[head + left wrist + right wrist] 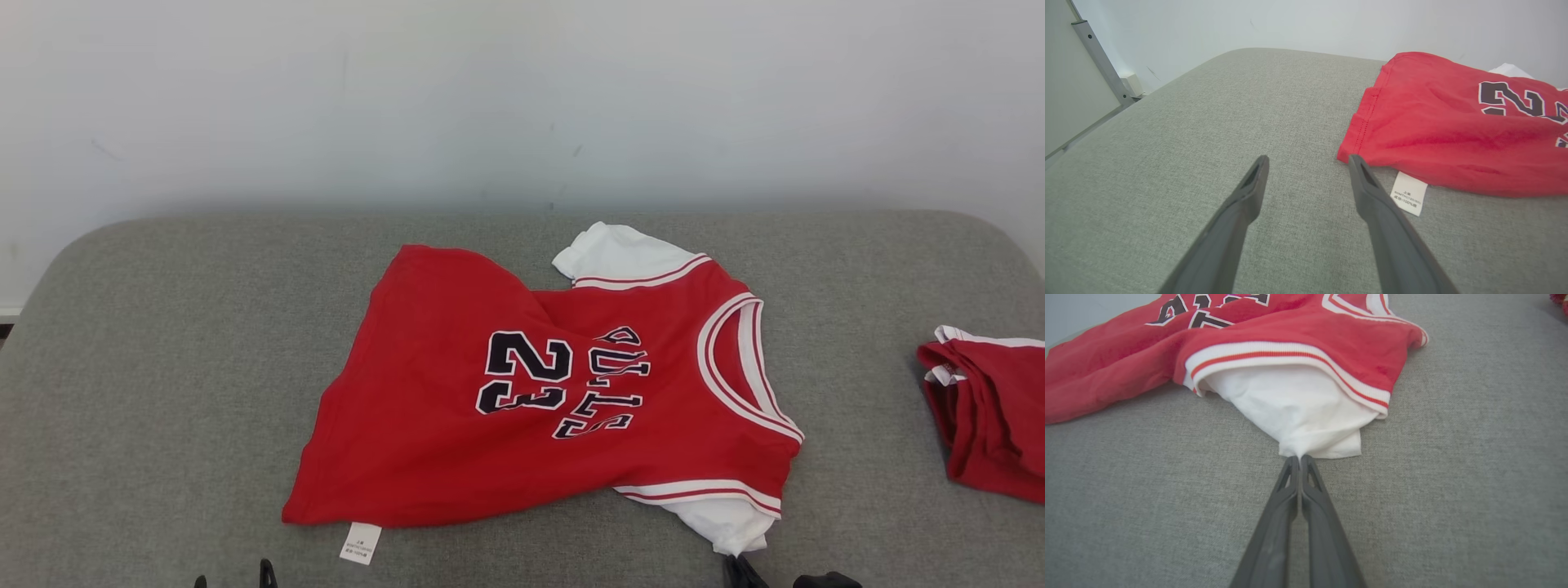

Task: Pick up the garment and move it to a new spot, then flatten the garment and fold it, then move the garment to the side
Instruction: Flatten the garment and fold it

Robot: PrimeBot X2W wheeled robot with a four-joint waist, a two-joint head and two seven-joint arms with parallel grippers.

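Note:
The garment (522,408) is a red jersey with "23", black lettering and white sleeves, lying crumpled on the grey padded surface (163,367). My right gripper (1300,457) is shut on the tip of the near white sleeve (1298,412), and the cloth puckers into its closed fingertips. In the head view that gripper (739,563) sits at the bottom edge, just below the sleeve (722,523). My left gripper (1308,157) stands open over bare surface. Its right finger is close to the garment's (1453,134) hem corner and white care label (1408,193). Its tips (233,578) show at the lower left.
A second red and white garment (992,408) lies bunched at the right edge of the surface. A pale wall runs behind. A metal frame (1098,57) stands past the surface's far left corner. Grey fabric stretches left of the jersey.

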